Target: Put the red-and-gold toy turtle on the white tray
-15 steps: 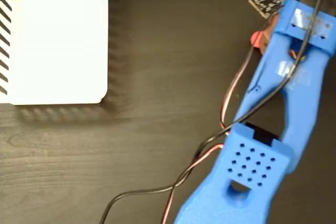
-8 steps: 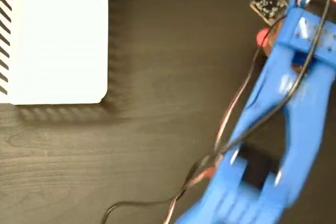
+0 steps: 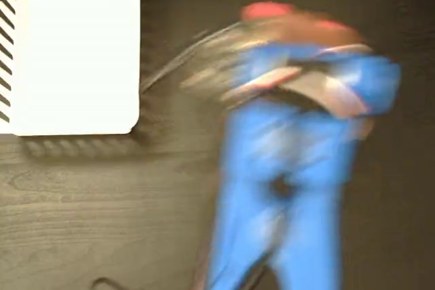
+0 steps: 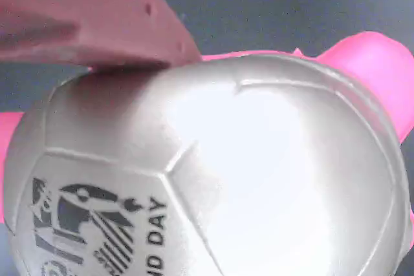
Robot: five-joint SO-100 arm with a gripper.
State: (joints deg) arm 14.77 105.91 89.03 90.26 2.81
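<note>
Fixed view: the blue plastic arm is heavily motion-blurred, rising from 6 o'clock toward centre-right. A coral-red patch of the red-and-gold toy turtle shows at the arm's 12 o'clock end, well apart from the flat white slotted tray at 10 o'clock on the dark wood-grain table.

Wrist view: the turtle's shiny domed shell, bearing a black printed mark, fills the frame. One reddish finger presses it at 11 o'clock; the gripper's opening cannot be told.

Hobby bench: dark wood-grain table
</note>
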